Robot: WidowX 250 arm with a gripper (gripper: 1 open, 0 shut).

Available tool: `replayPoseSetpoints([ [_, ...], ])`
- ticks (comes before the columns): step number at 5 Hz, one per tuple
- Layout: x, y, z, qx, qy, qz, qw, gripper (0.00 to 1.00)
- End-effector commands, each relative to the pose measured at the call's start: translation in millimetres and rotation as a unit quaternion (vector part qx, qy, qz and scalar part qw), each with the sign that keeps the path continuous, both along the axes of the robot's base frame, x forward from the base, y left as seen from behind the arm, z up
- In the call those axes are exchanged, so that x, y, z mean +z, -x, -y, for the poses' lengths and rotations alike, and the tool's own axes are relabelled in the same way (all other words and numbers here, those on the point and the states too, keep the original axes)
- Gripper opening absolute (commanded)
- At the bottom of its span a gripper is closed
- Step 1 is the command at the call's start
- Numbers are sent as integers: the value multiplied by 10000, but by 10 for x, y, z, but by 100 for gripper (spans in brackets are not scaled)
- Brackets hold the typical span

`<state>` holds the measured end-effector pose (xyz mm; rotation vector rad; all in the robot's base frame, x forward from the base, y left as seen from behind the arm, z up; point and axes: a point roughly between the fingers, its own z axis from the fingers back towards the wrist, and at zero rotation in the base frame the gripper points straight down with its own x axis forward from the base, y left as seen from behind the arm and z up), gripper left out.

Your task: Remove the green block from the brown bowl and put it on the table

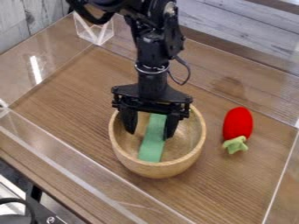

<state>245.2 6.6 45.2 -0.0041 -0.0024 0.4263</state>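
Observation:
The brown bowl (131, 161) sits at the front middle of the table (82, 101). Inside it the green block (152, 144) leans from the bowl's floor up toward the far rim. My gripper (151, 122) points straight down into the bowl, open wide, with one black finger (126, 120) left of the block and the other on its right. The fingertips straddle the block's upper half without pinching it. The block's top end is partly hidden behind the gripper body.
A red strawberry toy (239, 128) with green leaves lies to the right of the bowl. Clear acrylic walls (70, 179) edge the table at the front and left. A small clear stand (93, 29) is at the back left.

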Motion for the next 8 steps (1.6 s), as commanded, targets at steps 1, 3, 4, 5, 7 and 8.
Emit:
replayPoseSetpoints([
  [1, 165, -143, 9, 180, -67, 436, 9989, 100],
  [3, -49, -8, -3, -275, -132, 617, 9976, 100],
  [4, 84, -9, 126, -438, -211, 754, 9960, 100],
  [5, 174, -6, 251, -564, -273, 837, 9945, 100],
  [7, 196, -59, 328, -822, -291, 850, 9926, 100],
  [8, 154, -87, 318, -892, -318, 809, 9922, 100],
])
